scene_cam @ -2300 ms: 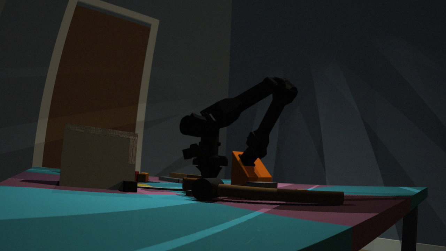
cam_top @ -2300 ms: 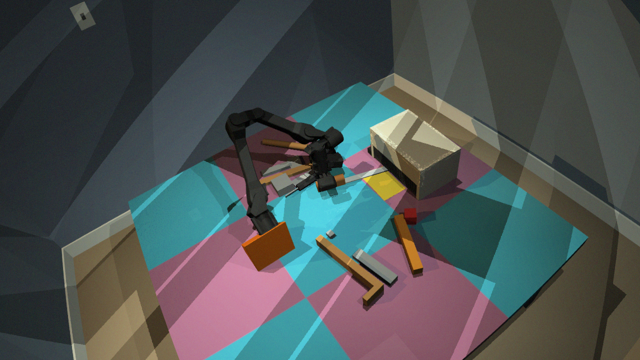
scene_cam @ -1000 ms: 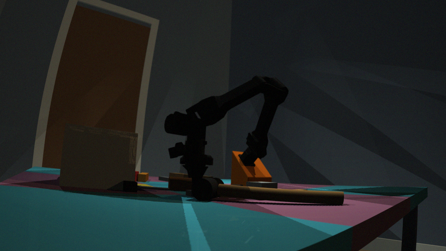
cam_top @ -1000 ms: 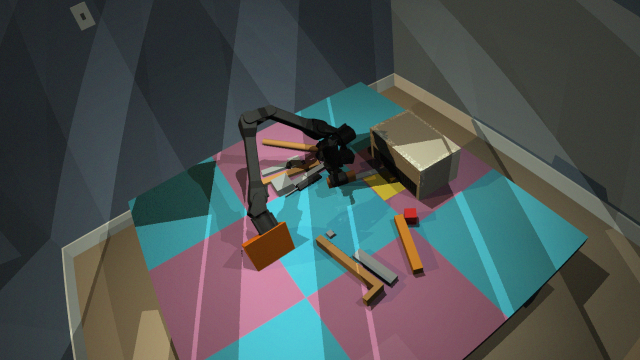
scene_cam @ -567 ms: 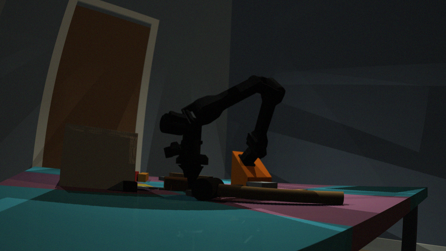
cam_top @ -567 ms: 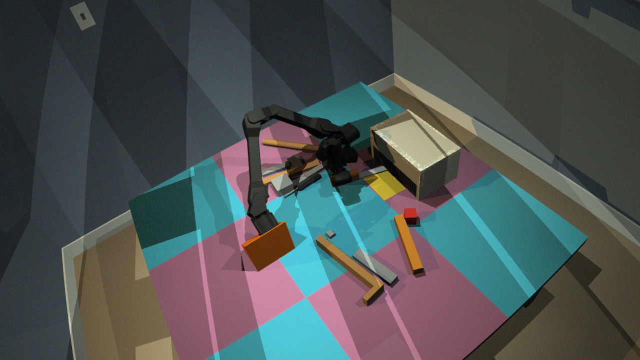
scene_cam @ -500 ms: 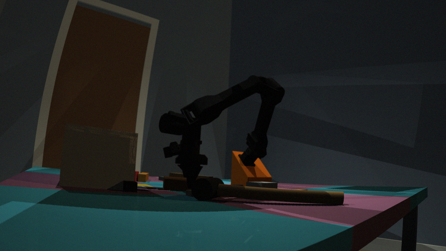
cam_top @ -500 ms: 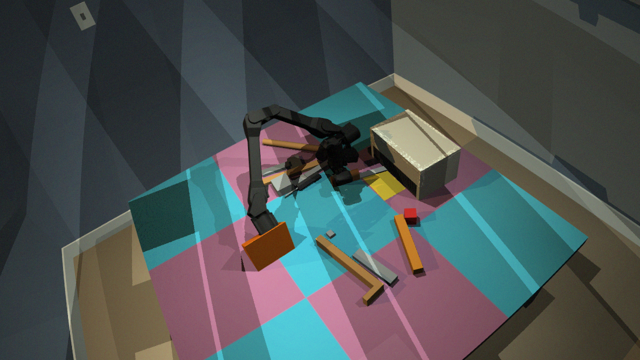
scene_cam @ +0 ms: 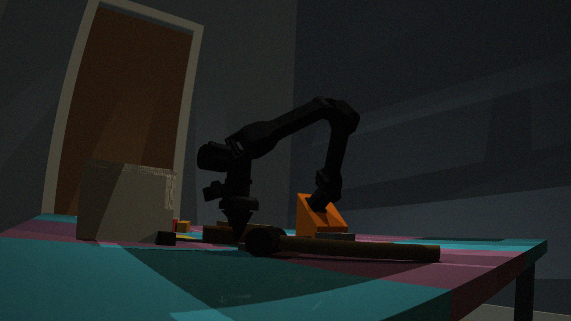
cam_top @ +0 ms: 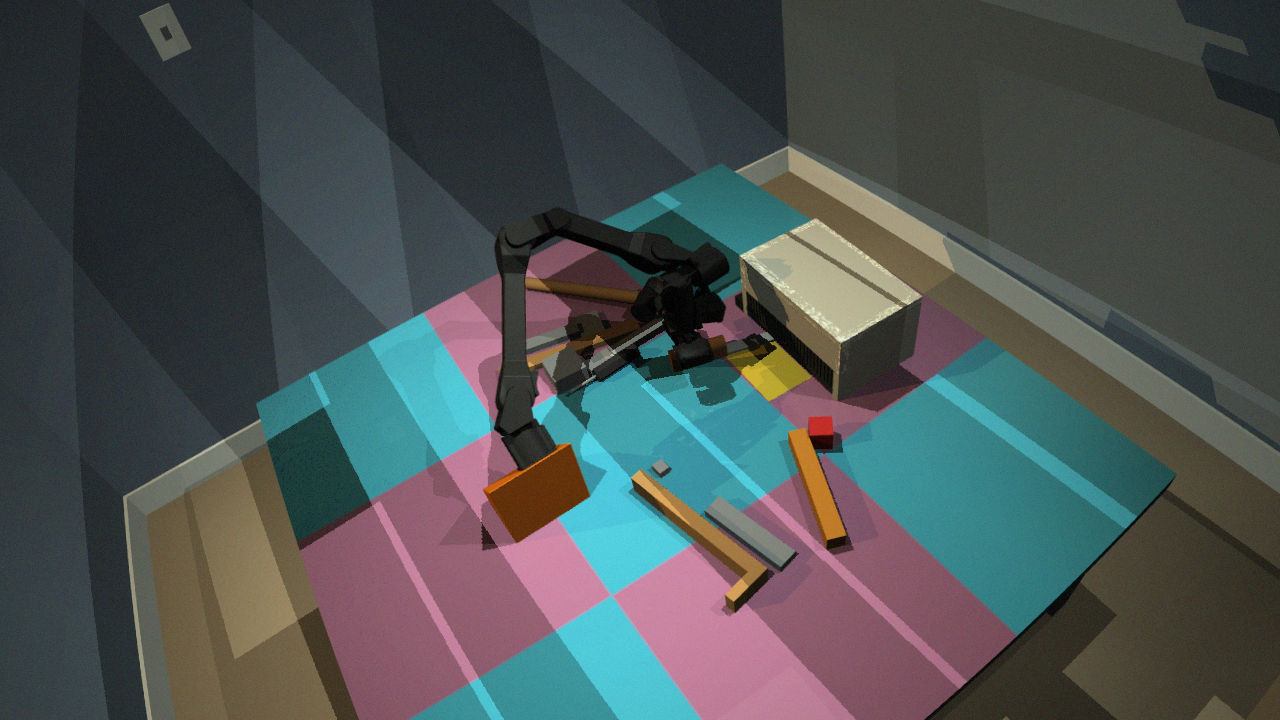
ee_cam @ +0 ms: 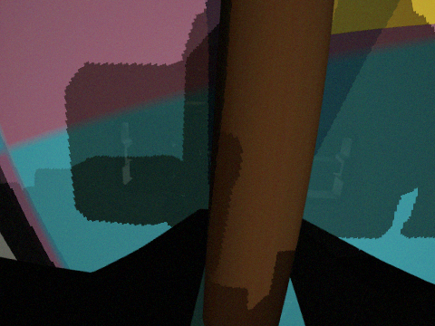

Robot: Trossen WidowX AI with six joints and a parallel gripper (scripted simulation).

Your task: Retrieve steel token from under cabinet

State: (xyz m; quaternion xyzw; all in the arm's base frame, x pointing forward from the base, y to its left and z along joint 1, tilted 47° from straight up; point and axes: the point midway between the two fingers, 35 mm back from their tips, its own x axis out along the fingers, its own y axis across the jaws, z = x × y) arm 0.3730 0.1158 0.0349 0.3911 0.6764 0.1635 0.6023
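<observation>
My gripper is shut on the brown handle of a tool, low over the table. In the top view the tool's thin blade, dark in shadow, points from the handle to the cabinet and reaches over the edge of the yellow marked area. The far end of the blade is hard to make out near the vent slots. In the wrist view the handle runs up between the fingers and hides part of the table. I cannot make out the token in any view.
A mallet and several tools lie left of the gripper, close by. A black block sits at the cabinet's corner. A red cube, an orange bar, an L-shaped stick and a grey bar lie nearer the camera.
</observation>
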